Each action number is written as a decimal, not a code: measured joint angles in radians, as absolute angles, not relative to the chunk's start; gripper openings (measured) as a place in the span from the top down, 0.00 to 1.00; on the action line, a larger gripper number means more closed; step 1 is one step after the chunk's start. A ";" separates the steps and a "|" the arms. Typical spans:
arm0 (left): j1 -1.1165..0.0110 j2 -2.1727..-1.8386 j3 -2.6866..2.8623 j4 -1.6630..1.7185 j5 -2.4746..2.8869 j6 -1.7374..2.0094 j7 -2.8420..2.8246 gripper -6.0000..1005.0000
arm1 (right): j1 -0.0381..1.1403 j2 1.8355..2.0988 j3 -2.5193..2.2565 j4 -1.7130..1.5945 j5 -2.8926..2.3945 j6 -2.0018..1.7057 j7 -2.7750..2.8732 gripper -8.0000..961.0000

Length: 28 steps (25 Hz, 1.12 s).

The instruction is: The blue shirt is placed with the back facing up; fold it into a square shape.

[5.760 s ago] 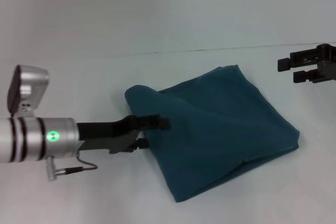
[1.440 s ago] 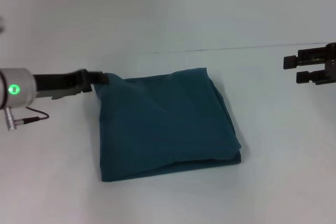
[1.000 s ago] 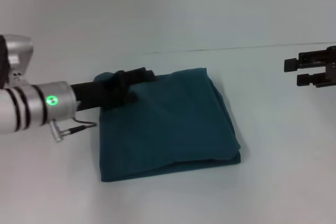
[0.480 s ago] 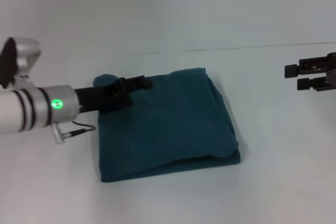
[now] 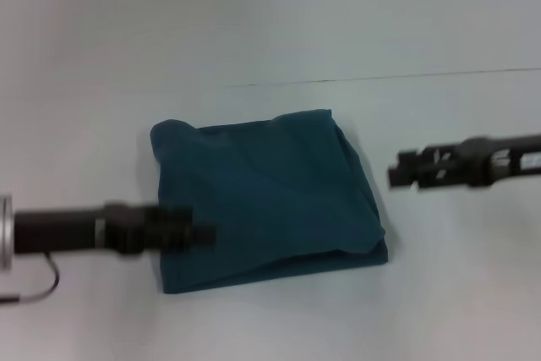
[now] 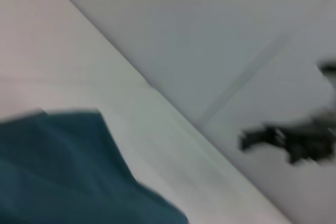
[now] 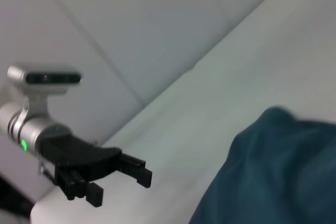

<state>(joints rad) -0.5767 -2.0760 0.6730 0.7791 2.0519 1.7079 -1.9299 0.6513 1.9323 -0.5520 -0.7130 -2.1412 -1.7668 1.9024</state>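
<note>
– Where the pale worktop meets the plain wall, what lies nearest?

– One large dark teal-blue soft cloth shirt, folded into a rough square, plain side up, a little left of the middle in the head view. Its near right corner shows stacked layers with a lip of cloth hanging over the edge, and its far left corner bulges up slightly.

– And the left hand?

– It moves well above the shirt's near left edge, with the black arm reaching in from the left. It does not touch the cloth. The right wrist view shows that left hand with its black fingers spread apart and nothing between them.

– The right hand?

– It hangs just off the shirt's right edge, apart from the cloth, pointing toward it. It is blurred, but it is released.

– Anything in the way?

– Only the two arms are near the shirt. A thin seam line runs along the worktop behind it.
</note>
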 joint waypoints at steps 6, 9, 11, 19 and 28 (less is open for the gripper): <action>-0.557 -2.089 0.686 0.785 2.166 1.807 -1.861 0.14 | 0.628 1.972 -0.637 -0.709 -2.151 -1.775 1.845 0.19; -0.559 -2.092 0.693 0.785 2.181 1.812 -1.859 0.14 | 0.612 1.993 -0.673 -0.704 -2.153 -1.774 1.839 0.19; -0.559 -2.093 0.690 0.785 2.185 1.805 -1.859 0.14 | 0.604 2.010 -0.675 -0.704 -2.152 -1.763 1.834 0.19; -0.554 -2.090 0.668 0.778 2.193 1.756 -1.863 0.14 | 0.604 2.072 -0.676 -0.675 -2.145 -1.691 1.829 0.19; -0.544 -2.092 0.660 0.776 2.200 1.742 -1.860 0.14 | 0.655 2.084 -0.690 -0.589 -2.148 -1.633 1.836 0.19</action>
<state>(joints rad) -0.5442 -2.0922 0.6596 0.7764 2.1997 1.7418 -1.8595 0.6554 2.0839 -0.6898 -0.5895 -2.1485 -1.6331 1.8365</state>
